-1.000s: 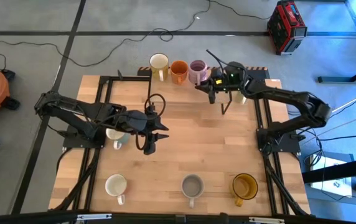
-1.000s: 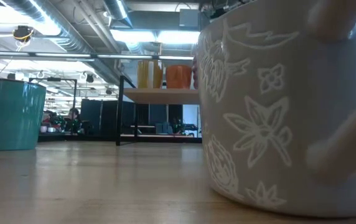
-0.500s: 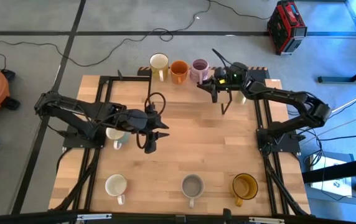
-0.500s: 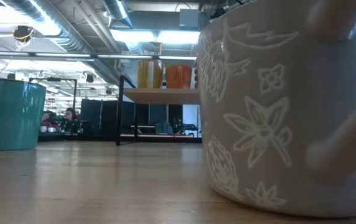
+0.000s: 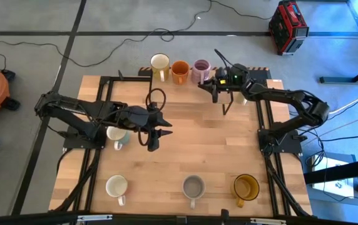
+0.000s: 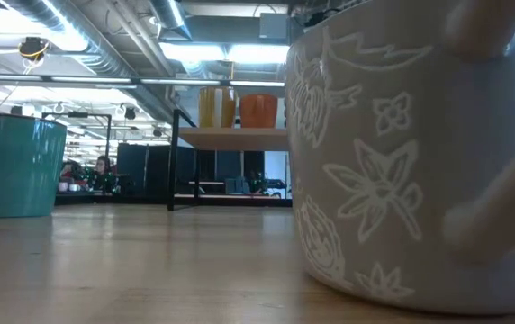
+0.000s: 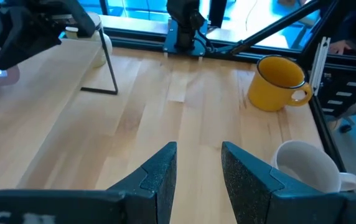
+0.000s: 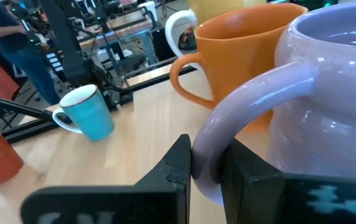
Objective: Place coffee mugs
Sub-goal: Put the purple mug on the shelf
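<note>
Nearest the front edge of the table (image 5: 216, 150) stand three mugs in a row: a red-sided mug (image 5: 116, 186), a grey mug (image 5: 193, 186) and an amber-yellow mug (image 5: 246, 186), each upright and well apart from the others. Further in, the left gripper (image 5: 154, 134) hangs over bare wood near the table's middle, its fingers spread with nothing between them, as the left wrist view confirms. Just beside that arm sits a teal-sided mug (image 5: 116, 135), partly hidden by the arm from above. At the far edge, a raised shelf carries a row of three mugs standing close together: a yellow mug (image 5: 160, 63), an orange mug (image 5: 179, 71) and a lilac-purple mug (image 5: 199, 67). The right gripper (image 5: 211, 85) is at the lilac-purple mug, its fingers pinched on that mug's handle (image 8: 240, 118), which the right wrist view shows clamped between them; the mug stands beside the orange one, the two very close. One more pale mug (image 5: 241, 98) is partly hidden behind the right arm. In my judgement the step in hand is setting the lilac-purple mug into the shelf row. The next move calls for confirming that the mug rests squarely, parting the fingers, and drawing back along the handle's line without nudging the orange neighbour.
</note>
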Robot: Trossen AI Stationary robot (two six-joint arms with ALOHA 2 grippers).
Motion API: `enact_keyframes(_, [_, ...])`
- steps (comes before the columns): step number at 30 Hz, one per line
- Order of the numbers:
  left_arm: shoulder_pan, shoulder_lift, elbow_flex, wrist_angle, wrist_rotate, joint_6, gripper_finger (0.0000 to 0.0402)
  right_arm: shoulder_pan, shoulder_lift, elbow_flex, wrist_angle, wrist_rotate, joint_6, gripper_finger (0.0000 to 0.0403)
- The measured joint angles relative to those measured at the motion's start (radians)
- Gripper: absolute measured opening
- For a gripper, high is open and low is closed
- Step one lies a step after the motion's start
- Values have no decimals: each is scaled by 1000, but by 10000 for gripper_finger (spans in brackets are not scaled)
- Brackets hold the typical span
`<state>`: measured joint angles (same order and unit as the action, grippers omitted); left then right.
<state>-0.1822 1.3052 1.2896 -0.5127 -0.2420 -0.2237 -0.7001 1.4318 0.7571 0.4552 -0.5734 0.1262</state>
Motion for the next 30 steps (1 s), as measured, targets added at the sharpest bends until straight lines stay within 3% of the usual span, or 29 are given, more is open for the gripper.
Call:
enact_keyframes(16, [1,0,0,10,-7,-1,121,14,20,1,27,-11,-4,36])
enact_keyframes(24, [1,0,0,10,-8,-1,121,15,19,2,12,6,-5,109])
enact_keyframes(30, [1,0,0,10,-8,-1,121,15,19,2,8,6,-3,143])
